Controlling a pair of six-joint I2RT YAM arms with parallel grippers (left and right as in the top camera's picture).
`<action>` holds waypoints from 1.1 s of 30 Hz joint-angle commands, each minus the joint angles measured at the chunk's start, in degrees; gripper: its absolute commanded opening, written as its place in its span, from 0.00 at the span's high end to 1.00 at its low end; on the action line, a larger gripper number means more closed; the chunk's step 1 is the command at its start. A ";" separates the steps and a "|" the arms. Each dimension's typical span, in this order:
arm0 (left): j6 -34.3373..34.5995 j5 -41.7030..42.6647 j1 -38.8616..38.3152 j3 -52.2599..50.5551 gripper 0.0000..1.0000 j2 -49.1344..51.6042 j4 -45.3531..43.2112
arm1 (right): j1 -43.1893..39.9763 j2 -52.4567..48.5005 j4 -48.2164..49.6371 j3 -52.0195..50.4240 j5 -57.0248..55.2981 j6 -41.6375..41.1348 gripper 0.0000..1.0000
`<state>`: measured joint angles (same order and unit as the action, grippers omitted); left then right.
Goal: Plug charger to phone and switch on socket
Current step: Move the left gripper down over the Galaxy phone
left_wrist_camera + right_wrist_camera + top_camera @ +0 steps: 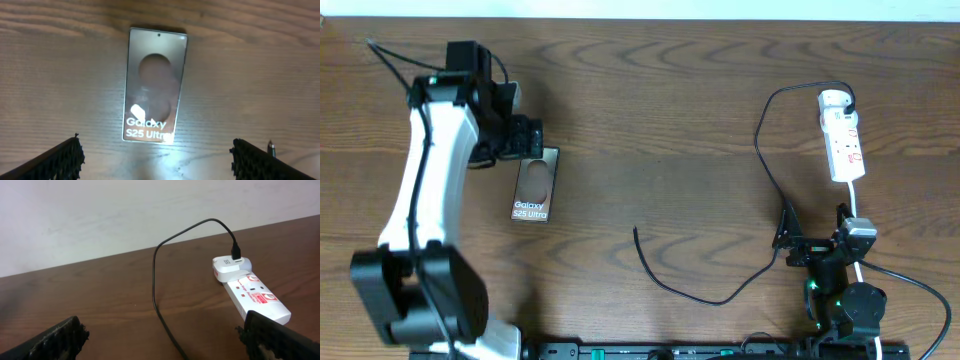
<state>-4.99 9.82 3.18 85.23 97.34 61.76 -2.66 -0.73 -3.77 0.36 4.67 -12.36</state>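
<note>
Near the left edge of the brown wooden table (650, 110), the flat, shiny, dark-framed phone (155, 85) lies under the wide-open left gripper (527, 140), and it looks thin and slippery, so grab its long sides.

The phone (532, 188) (155, 85) lies flat and screen-up at the table's 9 o'clock side, its long axis running 12 to 6, with white "Galaxy S25 Ultra" lettering at its 6 o'clock end. The white socket (843, 140) (257, 297), marked in red, lies lengthwise at about 2 o'clock. The thin black charger (758, 140) (154, 275) is plugged in at the socket's 12 o'clock end. It loops down towards 6 o'clock, and its free tip is well apart from the phone.
</note>
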 commanded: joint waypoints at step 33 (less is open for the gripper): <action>-6.32 0.02 -0.04 -14.69 0.02 7.08 -17.51 | 0.46 0.13 -0.28 -0.04 -0.22 0.85 0.01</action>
<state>-10.55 10.17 3.11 70.04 102.74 45.25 -2.66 -0.73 -3.77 0.36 4.67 -12.36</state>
